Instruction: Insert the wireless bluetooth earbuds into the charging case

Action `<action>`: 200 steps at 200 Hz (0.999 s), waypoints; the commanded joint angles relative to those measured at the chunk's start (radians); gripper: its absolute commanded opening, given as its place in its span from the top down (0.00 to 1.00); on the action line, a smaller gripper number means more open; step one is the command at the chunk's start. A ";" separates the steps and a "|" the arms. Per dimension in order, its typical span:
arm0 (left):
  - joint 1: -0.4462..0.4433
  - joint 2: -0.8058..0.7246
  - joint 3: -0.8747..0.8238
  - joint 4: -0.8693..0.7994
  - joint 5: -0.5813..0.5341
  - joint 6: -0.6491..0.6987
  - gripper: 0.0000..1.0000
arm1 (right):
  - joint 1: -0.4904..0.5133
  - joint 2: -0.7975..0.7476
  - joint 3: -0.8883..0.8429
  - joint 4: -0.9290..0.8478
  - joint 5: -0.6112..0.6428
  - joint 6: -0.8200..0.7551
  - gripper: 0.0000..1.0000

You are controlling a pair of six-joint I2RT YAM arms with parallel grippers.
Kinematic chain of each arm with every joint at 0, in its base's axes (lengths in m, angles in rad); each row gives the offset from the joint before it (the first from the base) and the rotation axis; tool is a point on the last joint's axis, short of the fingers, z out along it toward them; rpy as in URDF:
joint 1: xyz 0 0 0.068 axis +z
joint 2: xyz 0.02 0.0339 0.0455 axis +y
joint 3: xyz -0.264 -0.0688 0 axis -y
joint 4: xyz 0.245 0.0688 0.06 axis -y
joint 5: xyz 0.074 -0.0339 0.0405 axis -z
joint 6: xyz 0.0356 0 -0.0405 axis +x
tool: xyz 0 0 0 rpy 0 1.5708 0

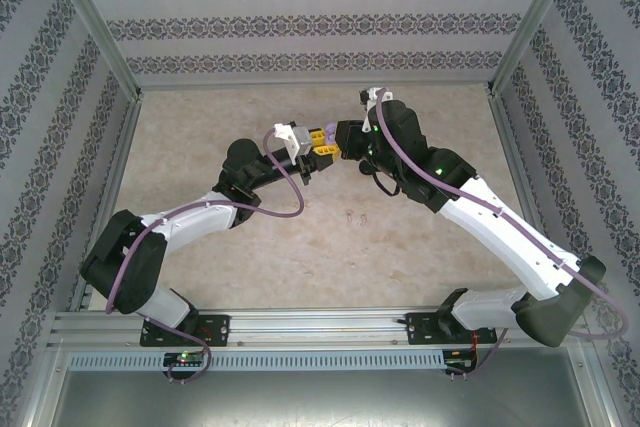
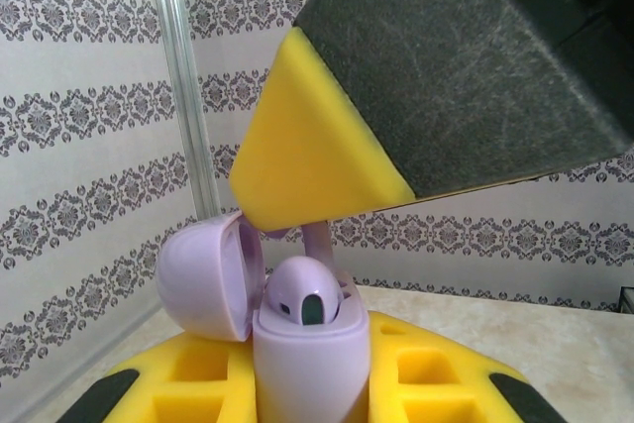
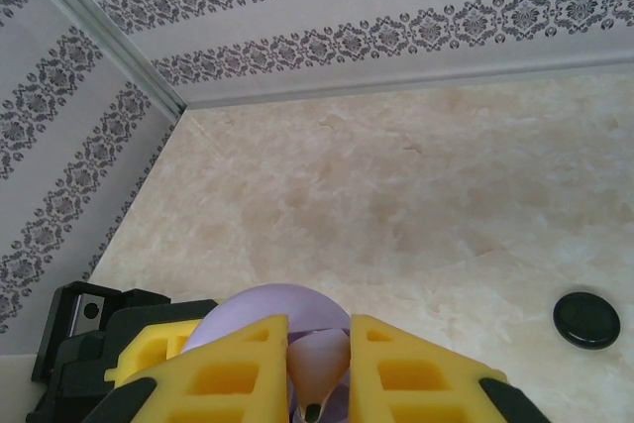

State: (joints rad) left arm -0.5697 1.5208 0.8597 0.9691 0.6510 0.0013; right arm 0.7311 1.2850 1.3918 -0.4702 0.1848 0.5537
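Note:
My left gripper is shut on the purple charging case, holding it upright above the table with its lid swung open to the left. One purple earbud sits in the case's well. My right gripper is shut on a second pale purple earbud directly over the open case, and that earbud's stem hangs down just behind the seated one. In the top view both grippers, left and right, meet at the table's far middle.
A round black case lies on the beige table to the right. Two tiny pale things lie on the table nearer the arm bases. Patterned walls and metal frame posts close in the table.

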 commanded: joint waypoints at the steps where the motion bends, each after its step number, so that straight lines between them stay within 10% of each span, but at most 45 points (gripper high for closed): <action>1: -0.013 -0.019 0.050 0.056 0.007 0.019 1.00 | 0.003 -0.003 -0.013 -0.037 -0.007 0.004 0.82; 77: -0.018 -0.016 0.056 0.050 0.006 0.019 1.00 | 0.021 0.063 0.029 -0.067 -0.035 -0.005 0.81; 126: -0.019 -0.011 0.056 0.051 0.006 0.017 1.00 | -0.021 0.013 0.064 -0.078 -0.016 0.028 0.40; 159: -0.019 -0.003 0.056 0.053 0.004 0.013 1.00 | -0.056 -0.073 0.074 -0.056 -0.007 0.039 0.30; 200: -0.021 0.010 0.055 0.048 0.022 -0.001 1.00 | -0.153 -0.015 0.193 -0.139 -0.123 0.022 0.43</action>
State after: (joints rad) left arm -0.5716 1.5219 0.8902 0.9596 0.6361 0.0006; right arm 0.6277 1.2270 1.4895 -0.5579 0.1493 0.5812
